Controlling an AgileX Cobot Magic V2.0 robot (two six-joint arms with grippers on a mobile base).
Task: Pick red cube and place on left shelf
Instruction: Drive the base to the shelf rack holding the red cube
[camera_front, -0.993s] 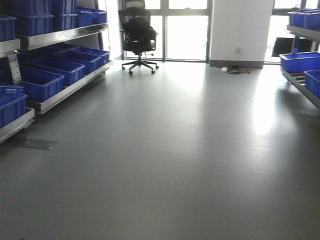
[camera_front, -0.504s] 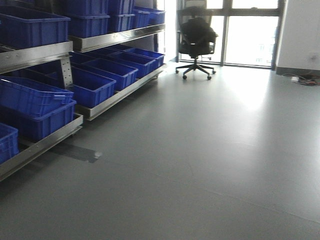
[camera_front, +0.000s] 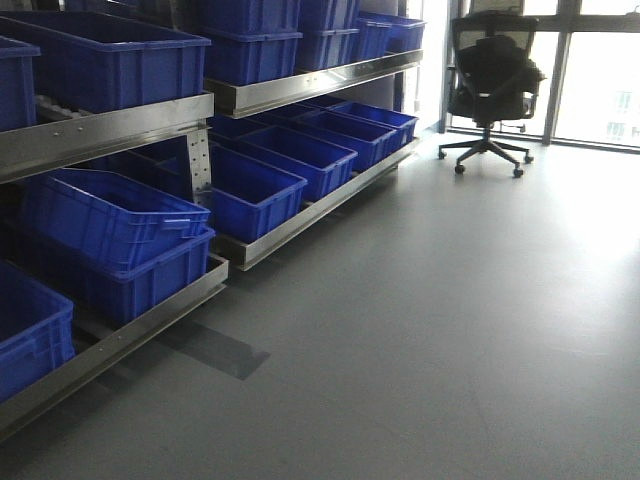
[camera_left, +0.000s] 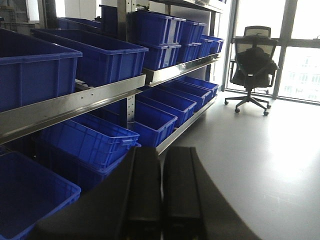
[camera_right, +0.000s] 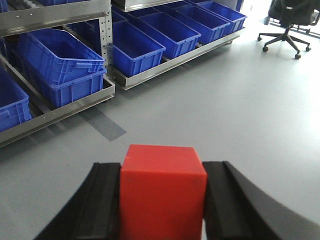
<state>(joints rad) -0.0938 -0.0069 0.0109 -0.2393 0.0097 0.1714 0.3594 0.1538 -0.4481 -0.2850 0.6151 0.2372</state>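
Note:
The red cube (camera_right: 162, 192) is clamped between the black fingers (camera_right: 105, 200) of my right gripper (camera_right: 162, 172), held above the grey floor. The left shelf (camera_front: 110, 130), a steel rack with blue ribbed crates (camera_front: 255, 190), fills the left of the front view. It also shows in the left wrist view (camera_left: 75, 105) and at the top left of the right wrist view (camera_right: 60, 15). My left gripper (camera_left: 162, 152) is shut and empty, its two fingers pressed together, pointing along the rack's lower row. Neither gripper shows in the front view.
A black office chair (camera_front: 490, 85) stands at the back right before bright windows. A dark tape patch (camera_front: 215, 350) lies on the floor by the rack's lower rail (camera_front: 110, 345). Grey floor (camera_front: 450, 330) spreads to the right.
The view has swung left and closer to the rack: the crates now fill the left half of the front view and the chair has slid to the right.

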